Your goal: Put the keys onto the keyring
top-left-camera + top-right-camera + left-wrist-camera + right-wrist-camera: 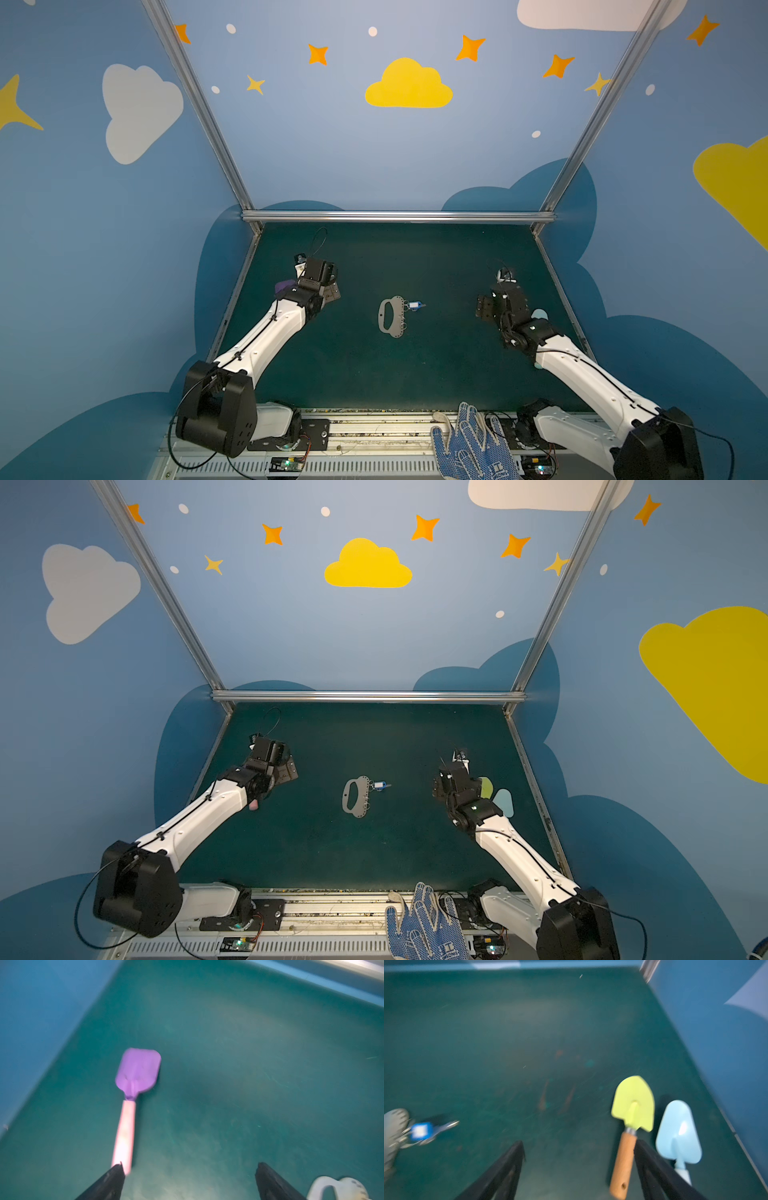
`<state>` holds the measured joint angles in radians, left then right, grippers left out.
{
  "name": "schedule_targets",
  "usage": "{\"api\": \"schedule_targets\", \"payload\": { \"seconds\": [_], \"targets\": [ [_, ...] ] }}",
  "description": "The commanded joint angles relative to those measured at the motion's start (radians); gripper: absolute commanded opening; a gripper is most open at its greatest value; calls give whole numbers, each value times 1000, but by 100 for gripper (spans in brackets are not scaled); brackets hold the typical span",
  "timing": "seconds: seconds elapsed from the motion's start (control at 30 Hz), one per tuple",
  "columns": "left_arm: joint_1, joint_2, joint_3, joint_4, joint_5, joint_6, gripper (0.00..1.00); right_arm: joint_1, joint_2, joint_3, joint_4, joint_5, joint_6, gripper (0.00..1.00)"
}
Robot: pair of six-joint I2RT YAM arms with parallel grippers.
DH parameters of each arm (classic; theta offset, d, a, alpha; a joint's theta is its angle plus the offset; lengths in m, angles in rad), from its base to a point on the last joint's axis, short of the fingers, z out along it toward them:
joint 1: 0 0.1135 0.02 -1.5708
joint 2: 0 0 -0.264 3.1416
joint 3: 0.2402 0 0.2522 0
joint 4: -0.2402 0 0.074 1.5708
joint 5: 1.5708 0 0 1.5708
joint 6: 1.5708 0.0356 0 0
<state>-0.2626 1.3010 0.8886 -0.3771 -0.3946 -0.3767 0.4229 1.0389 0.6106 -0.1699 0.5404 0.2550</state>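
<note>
In both top views the keyring [397, 316] lies flat mid-table, between the two sets of fingers and well apart from each. The keys [414, 306] lie at its holed edge, on the side toward the right fingers [484, 307]. Whether they hang on a ring I cannot tell. The left fingers [331, 292] are spread and empty, and so are the right ones. Bare table [415, 257] runs from both to the keyring and on to the back rail [395, 216]. A dotted glove [469, 442] lies off the table's near edge.

Left wrist view, blurred: the fingers are wide apart with only open table between them. A purple-headed spatula [138, 1072] lies ahead of one finger, its pink handle end right at that tip; touching or not, I cannot tell. The keyring peeks in just outside the other finger. The blue wall [31, 1032] closes off the spatula's side.

Right wrist view, also blurred: the fingers are apart and empty. A green trowel [633, 1103] lies just inside one finger and a blue trowel [679, 1136] just outside it, near the side wall [726, 1043]. The keys and keyring lie well beyond the other finger, with open table between.
</note>
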Motion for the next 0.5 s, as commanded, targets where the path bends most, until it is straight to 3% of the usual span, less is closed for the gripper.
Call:
{"api": "schedule_targets", "payload": {
  "seconds": [0.0, 0.13, 0.2, 0.37, 0.47],
  "targets": [
    [43, -70, -138, 279, -64, 181, 100, -44, -3, -114, 333, 98, -174, 87],
    [152, -69, -242, 427, 11, 218, 100, -144, 92, -123, 369, 113, -141, 87],
    [185, -34, -267, 491, 37, 247, 100, -175, 144, -158, 481, 98, -161, 87],
    [201, 90, -323, 692, 98, 312, 100, -205, 265, -199, 685, 49, -234, 87],
    [204, 107, -374, 850, 132, 333, 100, -234, 286, -245, 847, -58, -267, 87]
  ]
}}
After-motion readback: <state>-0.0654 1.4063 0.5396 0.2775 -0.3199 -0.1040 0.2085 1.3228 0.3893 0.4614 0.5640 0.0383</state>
